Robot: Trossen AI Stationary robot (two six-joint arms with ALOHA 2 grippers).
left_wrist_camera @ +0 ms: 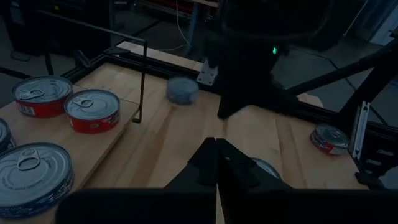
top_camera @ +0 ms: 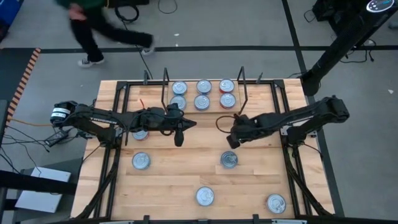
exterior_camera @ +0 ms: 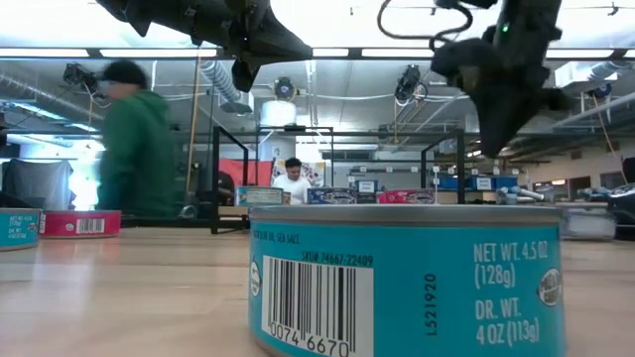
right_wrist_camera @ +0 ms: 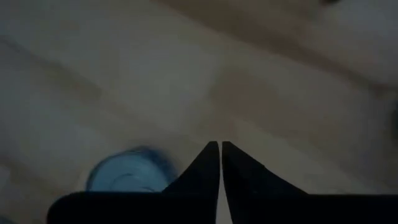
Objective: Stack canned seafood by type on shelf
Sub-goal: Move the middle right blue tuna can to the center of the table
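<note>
Your table [top_camera: 186, 155] carries the shelf [top_camera: 202, 93] at its far edge, where six tins [top_camera: 203, 86] already sit in columns, so sorting by type is under way. Loose tins wait on the open wood, which is why both arms reach inward. Your right gripper [top_camera: 232, 142] hangs just beside the nearest loose tin [top_camera: 229, 160], fingers almost together with only a slit between them, holding nothing; it is moving away from that one. Your left gripper [top_camera: 179, 138] is pinched closed and empty, near mid-table.
</note>
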